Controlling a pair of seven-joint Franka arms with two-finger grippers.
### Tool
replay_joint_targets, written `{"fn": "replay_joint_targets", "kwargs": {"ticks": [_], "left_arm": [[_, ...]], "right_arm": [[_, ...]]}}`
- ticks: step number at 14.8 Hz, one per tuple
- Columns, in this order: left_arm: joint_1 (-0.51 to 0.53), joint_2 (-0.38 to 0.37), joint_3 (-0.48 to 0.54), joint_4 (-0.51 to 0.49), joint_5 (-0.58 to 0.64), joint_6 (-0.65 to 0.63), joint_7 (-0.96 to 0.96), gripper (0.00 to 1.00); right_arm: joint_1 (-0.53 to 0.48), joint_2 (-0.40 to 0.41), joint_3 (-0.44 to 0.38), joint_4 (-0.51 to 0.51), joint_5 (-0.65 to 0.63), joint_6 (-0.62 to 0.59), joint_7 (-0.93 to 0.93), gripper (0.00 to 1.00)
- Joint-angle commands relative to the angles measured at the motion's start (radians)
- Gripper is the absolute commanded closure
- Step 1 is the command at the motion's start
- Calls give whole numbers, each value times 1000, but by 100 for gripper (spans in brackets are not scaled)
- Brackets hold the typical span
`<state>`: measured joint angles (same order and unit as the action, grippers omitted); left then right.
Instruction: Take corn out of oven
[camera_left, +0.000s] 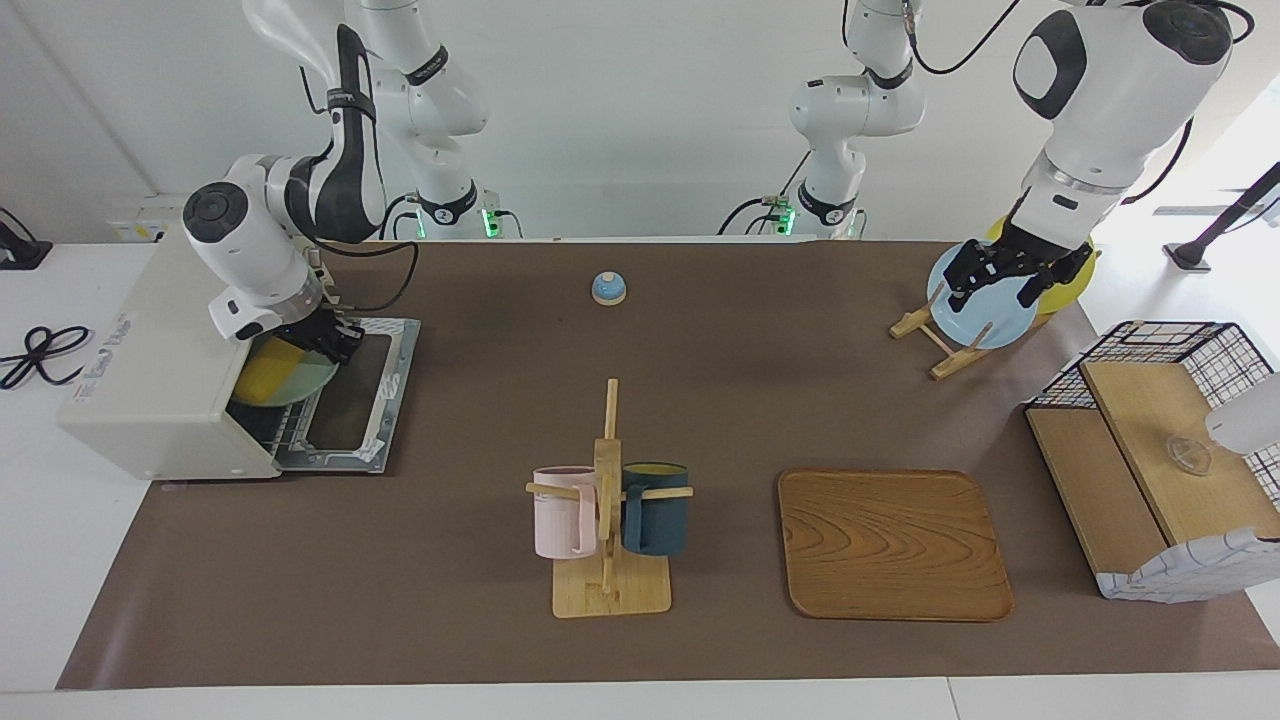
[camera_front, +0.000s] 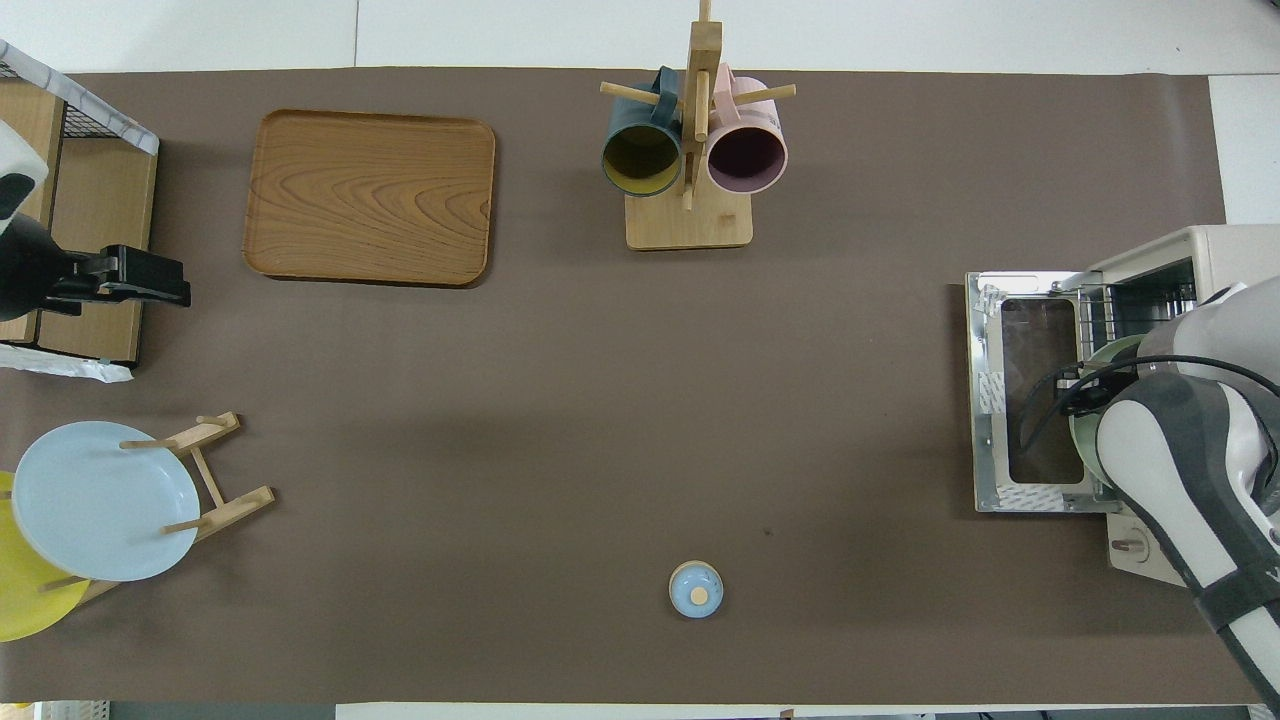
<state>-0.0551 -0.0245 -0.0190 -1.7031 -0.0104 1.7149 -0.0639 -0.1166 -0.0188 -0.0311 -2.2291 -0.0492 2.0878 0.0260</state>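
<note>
Right gripper (camera_left: 335, 345) at the mouth of the off-white boxy toaster oven (camera_left: 150, 380); left gripper (camera_left: 1010, 270) up by the wooden shelf.

Oven sits at the right arm's end of the table, its glass-window door (camera_left: 360, 395) dropped flat. In the oven mouth: a pale green round plate (camera_left: 295, 380) on the wire rack, with the bright yellow corn (camera_left: 262, 372) lying on it. Right gripper hangs right at that plate's edge; can't tell whether its jaws are released or clenched. Left gripper is well apart from the oven, at the left arm's end of the table, up by the wooden shelf; jaws spread, holding nothing.
</note>
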Motion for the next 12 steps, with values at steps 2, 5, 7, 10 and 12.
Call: {"fn": "replay_joint_targets", "kwargs": {"ticks": [2, 5, 7, 10, 12], "left_arm": [[11, -12, -4, -4, -6, -1, 4, 0], [11, -12, -4, -4, -6, -1, 3, 0], [11, -12, -4, -4, -6, -1, 3, 0], [11, -12, -4, -4, -6, -1, 3, 0], [12, -12, -4, -4, -6, -1, 3, 0]], "right_arm": [[61, -12, 22, 9, -47, -14, -15, 100], [141, 14, 23, 97, -52, -101, 46, 100], [213, 23, 23, 135, -57, -144, 119, 100], [317, 33, 25, 157, -69, -153, 225, 100], [391, 94, 25, 231, -69, -191, 316, 100]]}}
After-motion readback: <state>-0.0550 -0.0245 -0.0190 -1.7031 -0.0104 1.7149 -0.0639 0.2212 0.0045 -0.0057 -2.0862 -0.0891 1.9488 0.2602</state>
